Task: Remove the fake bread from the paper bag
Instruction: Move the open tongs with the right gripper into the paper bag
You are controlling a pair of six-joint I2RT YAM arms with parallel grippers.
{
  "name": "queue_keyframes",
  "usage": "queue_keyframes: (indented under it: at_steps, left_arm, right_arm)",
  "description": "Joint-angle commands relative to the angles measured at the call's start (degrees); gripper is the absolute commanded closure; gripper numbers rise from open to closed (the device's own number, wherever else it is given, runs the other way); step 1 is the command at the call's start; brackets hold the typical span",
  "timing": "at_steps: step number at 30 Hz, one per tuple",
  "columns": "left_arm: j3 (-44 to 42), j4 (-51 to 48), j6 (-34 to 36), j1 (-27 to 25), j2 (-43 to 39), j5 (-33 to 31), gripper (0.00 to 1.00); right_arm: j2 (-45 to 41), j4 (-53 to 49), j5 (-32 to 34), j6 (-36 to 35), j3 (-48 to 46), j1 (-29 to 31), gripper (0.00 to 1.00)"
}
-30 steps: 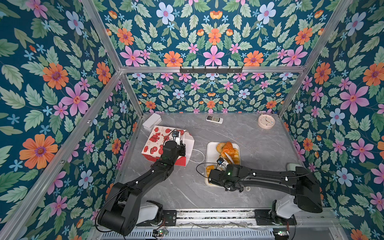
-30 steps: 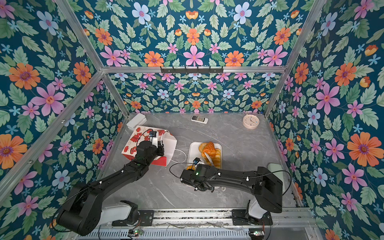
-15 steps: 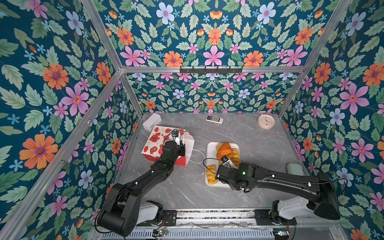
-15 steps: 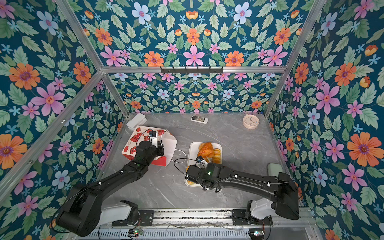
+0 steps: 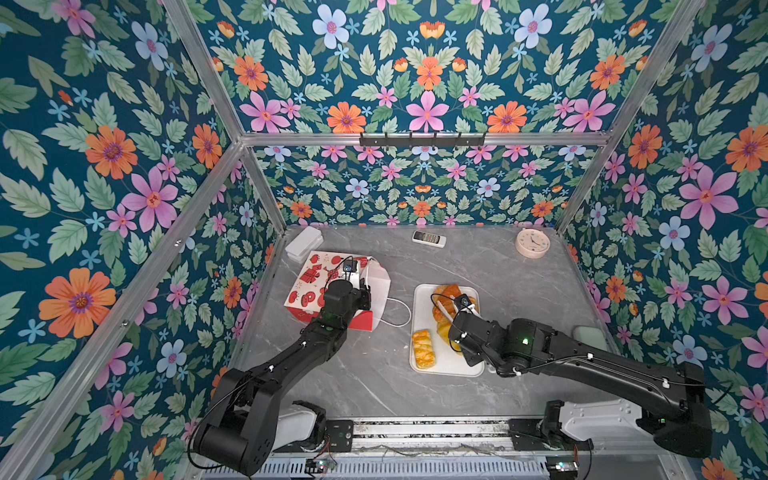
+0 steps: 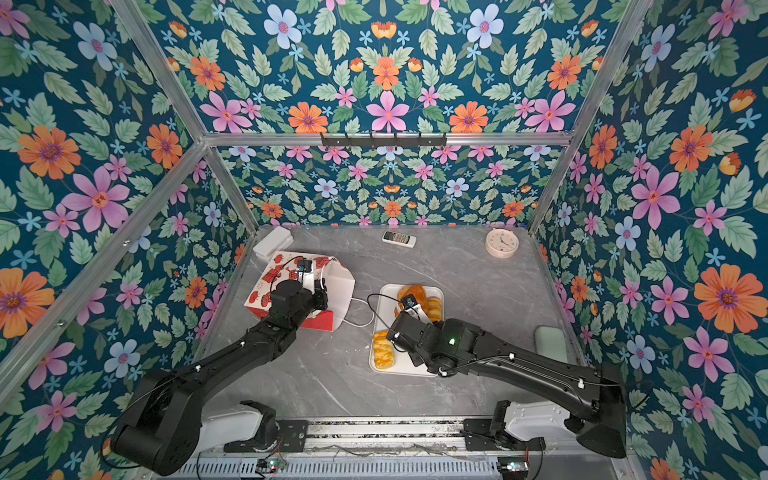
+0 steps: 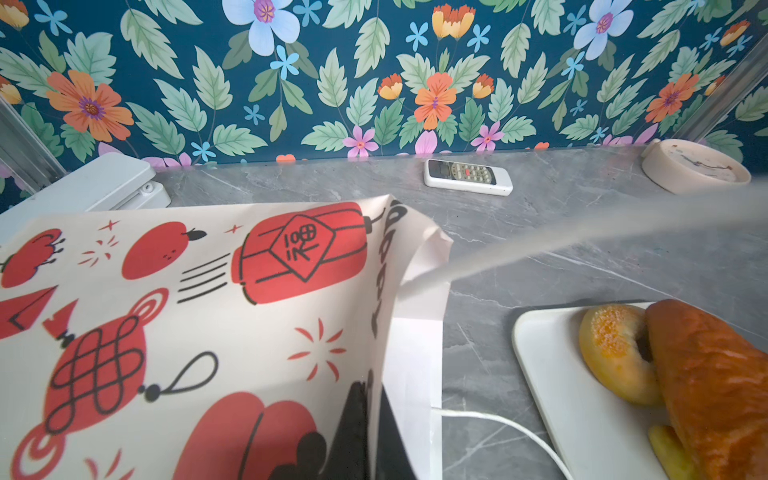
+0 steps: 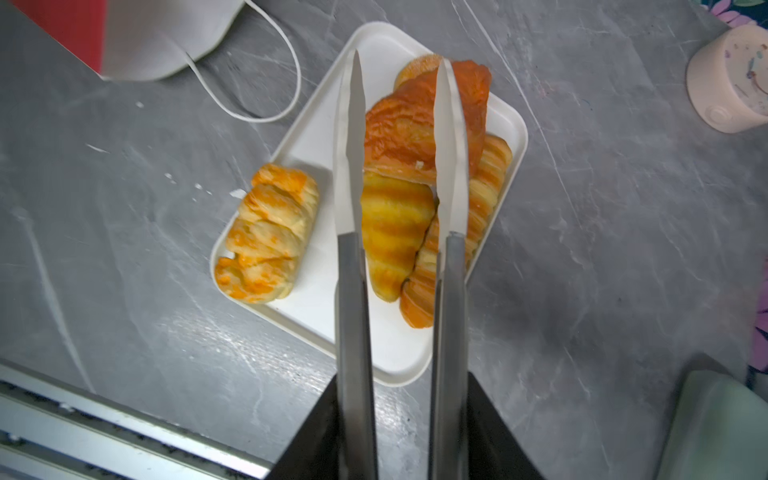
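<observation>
The paper bag (image 5: 312, 282) (image 6: 270, 277), white with red motifs, lies tilted at the left with its mouth toward the tray. My left gripper (image 5: 360, 287) (image 7: 367, 436) is shut on the bag's (image 7: 166, 311) mouth edge, and the bag's inside does not show. The fake bread lies on the white tray (image 5: 441, 368) (image 8: 395, 357): a plaited piece (image 8: 270, 232) (image 5: 423, 348), an orange-brown croissant (image 8: 415, 124), a yellow croissant (image 8: 395, 224), a ridged loaf (image 8: 486, 187) and a bagel (image 7: 615, 353). My right gripper (image 8: 399, 60) (image 5: 465, 311) hovers open above them, holding nothing.
The bag's white cord handle (image 5: 395, 316) trails on the table toward the tray. A remote control (image 5: 429, 239), a round clock (image 5: 532, 243) and a white box (image 5: 305, 243) sit along the back wall. A pale green object (image 5: 588, 336) lies at the right wall.
My right arm has drawn back to the right and risen over the tray, uncovering the plaited piece. The left gripper and the bag have stayed put.
</observation>
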Motion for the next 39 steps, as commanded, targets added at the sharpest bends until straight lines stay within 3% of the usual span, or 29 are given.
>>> queue_keyframes:
  at_steps: [1,4,10,13,19,26,34,39]
  left_arm:
    - [1.0,-0.8,1.8,0.1,0.1,1.4,1.0]
    - [2.1,-1.8,2.8,0.1,0.9,1.9,1.0]
    - [4.2,-4.0,5.9,0.1,0.5,3.0,1.0]
    - [5.8,-5.8,7.9,0.0,0.3,3.6,1.0]
    - [8.8,-8.2,14.9,0.0,-0.1,4.1,1.0]
    - [18.1,-19.8,24.2,0.0,2.8,6.9,1.0]
    - [23.1,-24.0,30.0,-0.1,5.1,7.0,1.0]
    - [21.9,-23.8,31.7,-0.4,4.6,8.2,1.0]
  right_arm:
    - [-0.8,13.9,-11.3,-4.5,-0.6,-2.3,0.58]
    - [1.8,20.5,-20.2,-6.8,-0.5,-4.1,0.59]
    - [11.6,26.6,-23.6,-11.0,1.9,-5.1,0.59]
    - [14.5,33.5,-28.8,-9.1,1.0,-8.3,0.59]
    - [17.9,43.1,-32.6,-6.2,0.8,-12.8,0.59]
    - [20.8,44.8,-40.0,-0.9,4.3,-13.9,0.6]
    - [24.2,46.3,-47.6,2.1,3.2,-13.9,0.61]
    - [24.8,39.9,-44.8,-0.7,5.7,-14.3,0.61]
